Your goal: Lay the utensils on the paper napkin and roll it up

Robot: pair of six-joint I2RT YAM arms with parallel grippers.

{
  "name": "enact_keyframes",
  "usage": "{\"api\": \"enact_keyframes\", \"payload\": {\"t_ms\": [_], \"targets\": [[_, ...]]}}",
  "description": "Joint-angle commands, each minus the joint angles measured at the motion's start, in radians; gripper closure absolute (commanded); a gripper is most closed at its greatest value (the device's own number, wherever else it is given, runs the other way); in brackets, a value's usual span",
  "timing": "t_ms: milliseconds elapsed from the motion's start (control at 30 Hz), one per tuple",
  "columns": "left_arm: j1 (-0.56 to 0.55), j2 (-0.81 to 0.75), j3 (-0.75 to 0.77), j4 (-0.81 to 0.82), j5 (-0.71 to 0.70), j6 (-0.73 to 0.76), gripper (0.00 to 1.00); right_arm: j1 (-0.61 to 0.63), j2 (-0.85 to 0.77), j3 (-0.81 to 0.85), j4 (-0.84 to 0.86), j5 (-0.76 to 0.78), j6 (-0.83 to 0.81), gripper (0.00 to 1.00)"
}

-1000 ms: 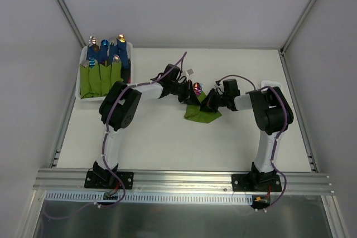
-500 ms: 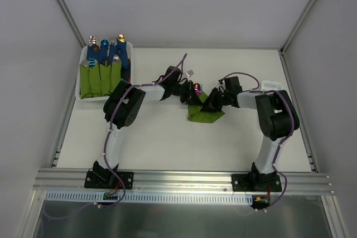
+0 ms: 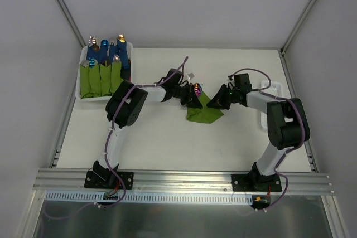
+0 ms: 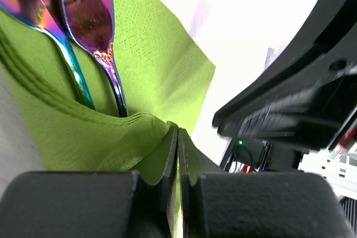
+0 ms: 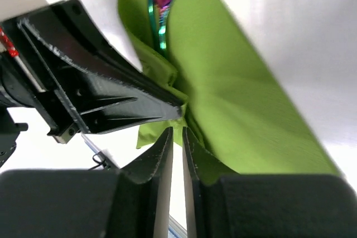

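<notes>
White tabletop (image 3: 162, 137) is carrying the paper napkin (image 3: 204, 113) near its centre, partly folded over the utensils (image 3: 197, 88), whose shiny reddish heads are poking out at the napkin's 12 o'clock. The left gripper (image 3: 193, 100) is pinching a paper fold at 11 o'clock, fingers pressed together on it. The right gripper (image 3: 214, 103) is sitting at 2 o'clock, fingers almost touching, a thin slit between them; no paper is caught there. A white bin (image 3: 78, 83) holding green bundles (image 3: 100, 79) is standing at the table's 10 o'clock.
</notes>
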Motion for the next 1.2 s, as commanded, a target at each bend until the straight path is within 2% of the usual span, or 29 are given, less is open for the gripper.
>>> {"api": "enact_keyframes", "payload": {"t_ms": [0, 400, 767, 1067, 1167], "targets": [[-0.015, 0.002, 0.014, 0.010, -0.013, 0.002, 1.00, -0.026, -0.041, -0.020, -0.048, 0.025, -0.060, 0.87], [-0.032, 0.014, 0.054, 0.011, -0.022, -0.018, 1.00, -0.020, -0.001, -0.023, -0.117, 0.094, -0.121, 0.90], [-0.049, 0.059, 0.091, 0.013, -0.050, -0.029, 1.00, -0.001, 0.007, -0.024, -0.080, 0.052, -0.109, 0.88], [-0.052, 0.109, 0.112, -0.016, -0.067, -0.026, 1.00, 0.016, 0.016, -0.050, 0.020, -0.007, -0.037, 0.73], [-0.052, 0.119, 0.115, -0.021, -0.065, -0.029, 1.00, 0.023, 0.031, -0.047, 0.021, -0.009, -0.022, 0.71]]}}
